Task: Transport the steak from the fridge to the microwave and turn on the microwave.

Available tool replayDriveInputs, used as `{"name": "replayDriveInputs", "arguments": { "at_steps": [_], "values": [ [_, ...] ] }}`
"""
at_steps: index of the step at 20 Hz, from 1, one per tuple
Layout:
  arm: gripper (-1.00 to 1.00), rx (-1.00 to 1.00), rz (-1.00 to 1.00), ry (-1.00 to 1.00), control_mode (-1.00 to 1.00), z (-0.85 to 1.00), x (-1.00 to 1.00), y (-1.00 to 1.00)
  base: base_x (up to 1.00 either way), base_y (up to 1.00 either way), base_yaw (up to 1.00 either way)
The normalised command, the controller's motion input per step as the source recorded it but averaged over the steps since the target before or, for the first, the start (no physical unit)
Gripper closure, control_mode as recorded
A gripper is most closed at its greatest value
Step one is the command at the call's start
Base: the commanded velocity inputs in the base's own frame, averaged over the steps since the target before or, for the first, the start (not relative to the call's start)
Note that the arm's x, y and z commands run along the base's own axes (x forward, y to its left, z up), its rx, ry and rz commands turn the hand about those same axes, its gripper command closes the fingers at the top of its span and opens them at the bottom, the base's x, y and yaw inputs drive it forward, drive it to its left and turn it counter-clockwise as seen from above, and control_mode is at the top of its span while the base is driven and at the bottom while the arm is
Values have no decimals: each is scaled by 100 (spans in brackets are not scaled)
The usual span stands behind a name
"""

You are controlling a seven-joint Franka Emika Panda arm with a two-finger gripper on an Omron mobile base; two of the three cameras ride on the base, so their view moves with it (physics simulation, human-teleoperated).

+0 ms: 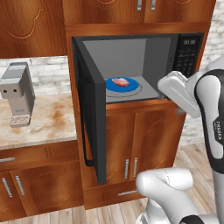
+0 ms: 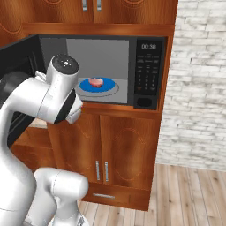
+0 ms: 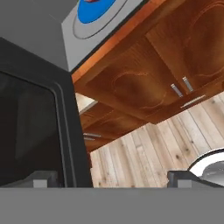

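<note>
The gripper stood wide and empty, just outside the microwave, beside its open door. To close up well, it should press the door's outer face and swing it steadily shut. The steak, a small pinkish-red slab, lay on the blue plate inside the microwave.

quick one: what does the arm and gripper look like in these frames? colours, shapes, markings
The arm is glossy white, built of thick rounded tube links with dark grey to black joint sections. One round white joint cap has a small dark dot pattern. A dark link in the left base view carries small pale lettering, too small to read. The gripper shows as two small, blocky dark grey finger tips. No cables are visible.
</note>
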Motion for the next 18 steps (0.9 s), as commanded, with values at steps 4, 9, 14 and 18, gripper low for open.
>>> {"name": "replayDriveInputs", "arguments": {
  "at_steps": [4, 9, 14, 18],
  "values": [
    [-100, 8, 19, 23, -100, -1, -30, 15, 0, 0, 0],
    [-100, 7, 25, 27, -100, 0, -39, 23, 0, 0, 0],
    [-100, 12, 16, 16, -100, 0, -50, 30, 0, 0, 0],
    [-100, 17, 0, 0, -100, -3, -69, 30, 0, 0, 0]
  ]
}}
